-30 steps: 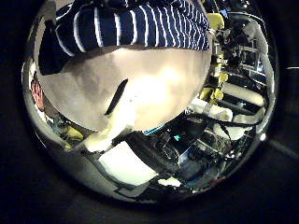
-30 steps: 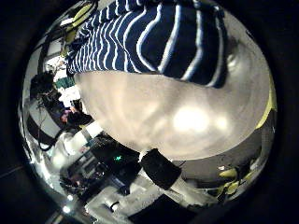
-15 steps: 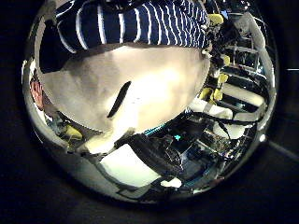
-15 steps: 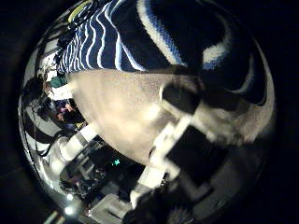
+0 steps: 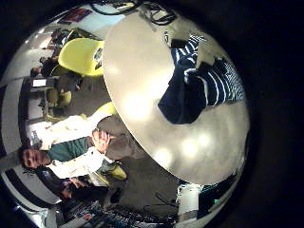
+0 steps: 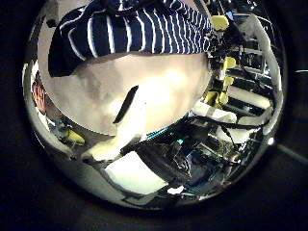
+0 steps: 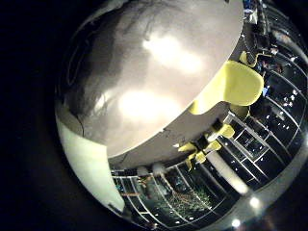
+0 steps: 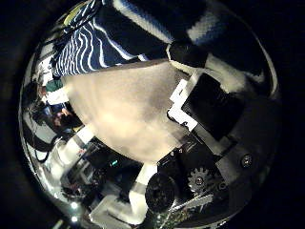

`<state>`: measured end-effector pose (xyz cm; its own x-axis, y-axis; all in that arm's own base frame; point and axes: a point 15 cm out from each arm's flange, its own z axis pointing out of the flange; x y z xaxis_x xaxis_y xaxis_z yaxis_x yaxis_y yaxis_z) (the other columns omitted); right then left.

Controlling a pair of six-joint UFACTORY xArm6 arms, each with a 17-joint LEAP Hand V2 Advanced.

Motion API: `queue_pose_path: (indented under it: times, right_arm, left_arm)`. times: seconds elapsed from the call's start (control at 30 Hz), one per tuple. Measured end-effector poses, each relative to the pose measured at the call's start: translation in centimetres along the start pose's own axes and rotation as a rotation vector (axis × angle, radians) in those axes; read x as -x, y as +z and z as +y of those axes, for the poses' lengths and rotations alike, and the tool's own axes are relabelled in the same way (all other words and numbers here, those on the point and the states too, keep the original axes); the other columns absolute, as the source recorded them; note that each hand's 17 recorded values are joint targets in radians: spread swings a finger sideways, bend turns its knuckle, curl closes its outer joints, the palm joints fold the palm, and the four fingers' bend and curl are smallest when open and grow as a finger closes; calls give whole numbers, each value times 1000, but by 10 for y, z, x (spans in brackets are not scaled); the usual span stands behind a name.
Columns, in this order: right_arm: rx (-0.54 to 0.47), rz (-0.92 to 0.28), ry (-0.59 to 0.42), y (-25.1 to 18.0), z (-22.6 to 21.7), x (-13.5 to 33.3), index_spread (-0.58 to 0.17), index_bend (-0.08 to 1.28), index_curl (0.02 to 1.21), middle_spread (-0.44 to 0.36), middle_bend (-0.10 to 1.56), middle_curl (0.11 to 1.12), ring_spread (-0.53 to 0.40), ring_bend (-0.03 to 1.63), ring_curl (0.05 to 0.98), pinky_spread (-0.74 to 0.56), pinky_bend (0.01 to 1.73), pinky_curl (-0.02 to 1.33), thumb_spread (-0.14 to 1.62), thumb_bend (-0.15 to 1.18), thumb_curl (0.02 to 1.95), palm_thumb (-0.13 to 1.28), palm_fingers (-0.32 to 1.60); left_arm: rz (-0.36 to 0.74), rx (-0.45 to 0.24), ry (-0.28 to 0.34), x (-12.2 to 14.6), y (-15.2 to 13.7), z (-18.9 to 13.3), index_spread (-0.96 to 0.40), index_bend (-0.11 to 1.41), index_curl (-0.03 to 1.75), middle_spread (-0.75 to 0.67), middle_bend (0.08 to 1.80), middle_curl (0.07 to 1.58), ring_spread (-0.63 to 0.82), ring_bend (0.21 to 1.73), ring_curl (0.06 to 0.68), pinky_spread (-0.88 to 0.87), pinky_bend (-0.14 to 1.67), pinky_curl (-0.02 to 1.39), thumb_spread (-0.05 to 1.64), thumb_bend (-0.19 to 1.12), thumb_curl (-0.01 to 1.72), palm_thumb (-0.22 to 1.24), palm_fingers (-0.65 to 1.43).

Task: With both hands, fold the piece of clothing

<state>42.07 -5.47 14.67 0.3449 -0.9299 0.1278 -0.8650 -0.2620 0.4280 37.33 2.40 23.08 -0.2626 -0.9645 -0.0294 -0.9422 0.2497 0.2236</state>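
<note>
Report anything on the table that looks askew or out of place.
The striped garment lies bunched and rumpled on the round table, not flat or squared, with folds heaped unevenly. Nothing looks spilled or damaged. The right hand's fingers reach toward its edge.

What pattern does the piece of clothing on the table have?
The piece of clothing has dark and white stripes; it shows best in the left thumb side palm view.

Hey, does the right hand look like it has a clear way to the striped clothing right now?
Probably yes. In the right thumb side view the striped clothing lies on the table, with the right hand reaching its edge; nothing lies between them.
</note>
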Motion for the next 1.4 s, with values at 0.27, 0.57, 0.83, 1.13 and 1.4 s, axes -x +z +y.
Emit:
queue_pose_path:
  times: [0.27,0.57,0.83,1.13,1.4]
  right_arm:
    - [-41,2,99,-6,17,-45,-401,1021,791,-218,1234,861,-284,1353,742,-224,1301,799,954,29,649,1089,970]
    - [-214,31,155,-46,14,-76,-365,1103,902,-196,1332,902,-284,1415,816,-188,1332,957,1078,-4,684,1065,884]
    - [-406,100,154,-119,21,-75,-344,1132,952,-183,1379,910,-278,1434,855,-175,1327,1064,1121,-5,713,1072,850]
    - [-604,222,-109,-225,13,52,-328,1138,981,-174,1401,904,-267,1441,877,-167,1300,1155,1125,-8,742,1066,845]
    - [-648,459,-437,-248,-8,207,-318,1127,989,-167,1399,890,-269,1428,883,-161,1268,1204,1115,-11,764,1052,869]
  left_arm:
    - [8,30,-1,-4,14,13,-93,184,400,-2,193,410,-27,739,246,54,383,420,1219,-18,296,323,282]
    - [31,56,-8,-10,39,13,-93,182,405,-3,193,409,-11,729,243,63,382,417,1220,-16,294,321,283]
    - [46,53,-9,-14,39,11,-93,181,406,-3,193,407,-8,728,243,64,376,410,1220,-16,293,321,284]
    - [71,25,-102,32,35,38,-102,185,410,-3,195,408,-8,715,240,64,372,404,1217,-17,291,318,297]
    - [121,6,-209,79,42,79,-112,185,415,-3,201,410,-16,714,238,65,362,401,1209,-21,291,307,316]
